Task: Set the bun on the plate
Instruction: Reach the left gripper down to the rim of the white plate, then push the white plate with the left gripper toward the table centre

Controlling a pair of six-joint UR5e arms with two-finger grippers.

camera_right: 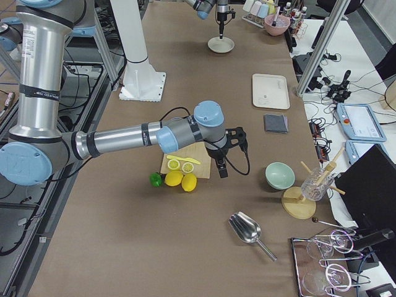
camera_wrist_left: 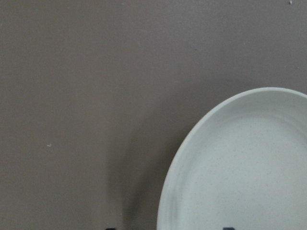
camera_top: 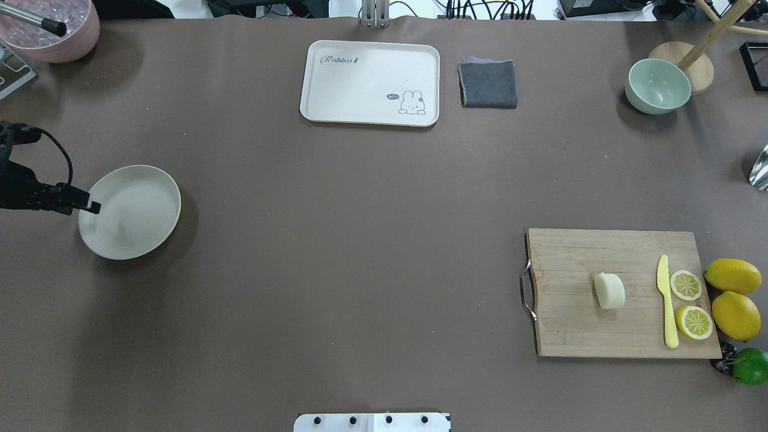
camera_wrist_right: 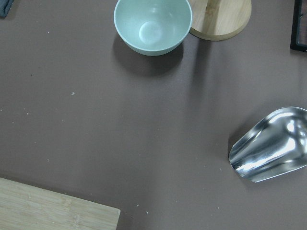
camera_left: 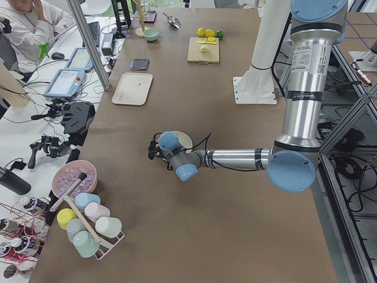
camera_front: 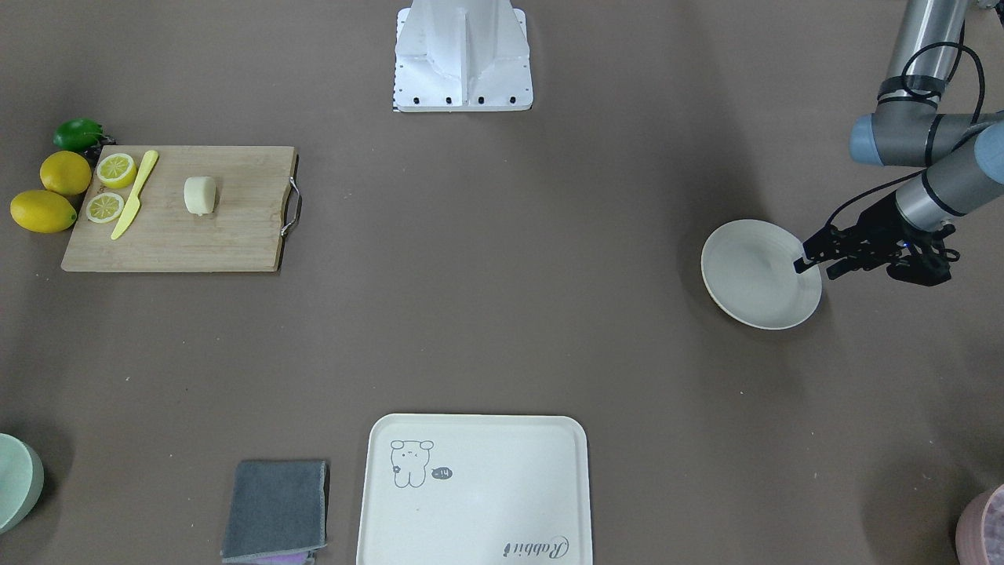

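Observation:
The pale cream bun (camera_front: 199,195) lies on its side in the middle of a wooden cutting board (camera_front: 227,243), also seen from overhead (camera_top: 609,291). Far across the table, the round off-white plate (camera_front: 753,275) (camera_top: 132,210) is empty. My left gripper (camera_front: 814,267) (camera_top: 90,207) is open, low at the plate's rim, and the left wrist view shows that rim (camera_wrist_left: 192,139) close below. My right gripper (camera_right: 221,168) shows only in the exterior right view, hanging beside the board's far side; it is open.
On the board lie two lemon halves (camera_top: 686,285) and a yellow knife (camera_top: 665,300); whole lemons (camera_top: 733,276) and a lime (camera_top: 750,366) sit beside it. Along the far edge are a cream tray (camera_top: 336,90), a grey cloth (camera_top: 488,84), a green bowl (camera_top: 657,87), a pink bowl (camera_top: 54,30) and a metal scoop (camera_wrist_right: 271,143).

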